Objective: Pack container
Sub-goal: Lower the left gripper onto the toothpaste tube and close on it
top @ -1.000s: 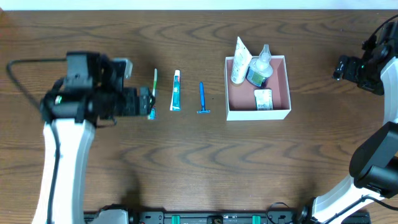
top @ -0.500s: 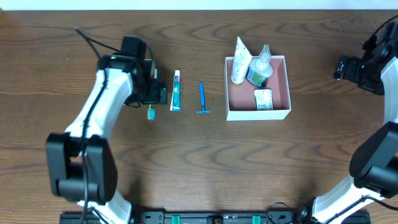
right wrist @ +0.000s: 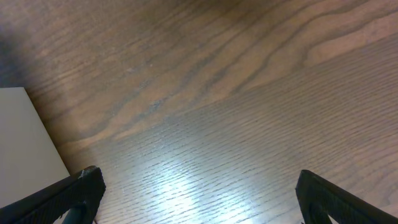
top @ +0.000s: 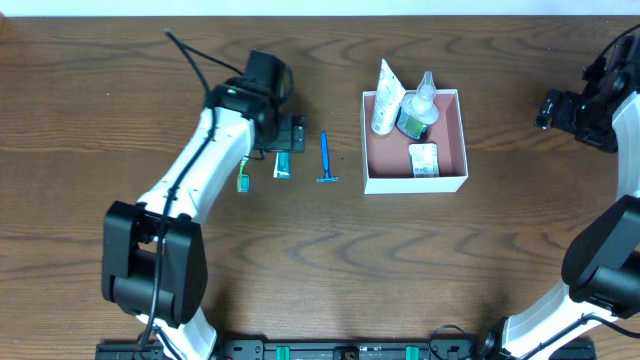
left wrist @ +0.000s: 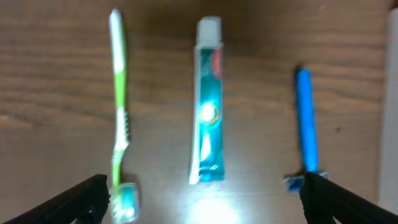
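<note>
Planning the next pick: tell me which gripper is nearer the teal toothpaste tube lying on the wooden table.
Left. The left gripper hangs directly over the teal toothpaste tube; the right gripper sits far off, beyond the pink-lined cardboard box.

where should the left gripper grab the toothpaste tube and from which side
Grip the toothpaste tube across the middle of its body, coming straight down from above. It lies flat with both long sides bare, so the jaws can close across its narrow width. The left gripper is open above it, and the gaps to the toothbrush and razor seem to leave room either side.
</note>
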### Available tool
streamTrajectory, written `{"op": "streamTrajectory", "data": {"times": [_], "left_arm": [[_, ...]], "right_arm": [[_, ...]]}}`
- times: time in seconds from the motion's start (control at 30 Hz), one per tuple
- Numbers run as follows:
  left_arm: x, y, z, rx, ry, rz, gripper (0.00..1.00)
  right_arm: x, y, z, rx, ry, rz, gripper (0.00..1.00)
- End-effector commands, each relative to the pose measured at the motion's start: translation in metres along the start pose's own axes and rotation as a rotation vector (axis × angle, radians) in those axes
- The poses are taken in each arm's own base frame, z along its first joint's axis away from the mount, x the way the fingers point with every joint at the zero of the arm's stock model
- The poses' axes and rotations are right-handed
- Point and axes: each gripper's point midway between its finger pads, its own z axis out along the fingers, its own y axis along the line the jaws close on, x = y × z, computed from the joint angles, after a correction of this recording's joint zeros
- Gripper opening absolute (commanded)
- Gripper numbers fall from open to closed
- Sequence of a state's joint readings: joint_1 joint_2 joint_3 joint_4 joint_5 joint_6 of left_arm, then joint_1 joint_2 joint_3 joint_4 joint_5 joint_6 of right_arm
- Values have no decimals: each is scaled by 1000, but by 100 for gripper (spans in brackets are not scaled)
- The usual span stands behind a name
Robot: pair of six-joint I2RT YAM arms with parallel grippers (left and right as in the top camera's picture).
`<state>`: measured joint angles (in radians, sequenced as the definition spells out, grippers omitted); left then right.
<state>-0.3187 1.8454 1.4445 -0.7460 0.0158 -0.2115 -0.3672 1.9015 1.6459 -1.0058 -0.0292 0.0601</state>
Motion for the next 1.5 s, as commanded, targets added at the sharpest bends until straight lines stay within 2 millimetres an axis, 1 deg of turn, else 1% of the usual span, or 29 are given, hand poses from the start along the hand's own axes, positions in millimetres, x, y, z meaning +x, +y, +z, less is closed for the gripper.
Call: {"op": "streamTrajectory", "data": {"times": [0.0,0.07,0.17,0.3,0.43,0.7,0.97,1.3,1.47], "left_arm": [[-8,-2,2,-37,-30,-9,98],[-16,-5,2,-25,-64,-10,98],[-23,-7,2,-18,-91,-13,98],[-24,-6,7,-25,-94,-14,98],[-20,-5,16,-32,-71,-12,98],[-7,-2,44,-53,-2,-10,98],[5,0,66,-67,53,-32,98],[10,0,75,-72,78,-44,98],[18,2,87,-83,110,-42,98]], "right_arm": [[0,-2,-1,0,-2,16,99],[0,-2,-1,0,-2,16,99],[0,-2,-1,0,-2,16,99],[0,-2,-1,0,-2,16,99],[0,-2,-1,0,-2,16,99],[0,-2,-1,0,-2,16,99],[0,-2,-1,0,-2,16,99],[0,-2,-1,0,-2,16,99],[0,-2,-1,0,-2,16,99]]}}
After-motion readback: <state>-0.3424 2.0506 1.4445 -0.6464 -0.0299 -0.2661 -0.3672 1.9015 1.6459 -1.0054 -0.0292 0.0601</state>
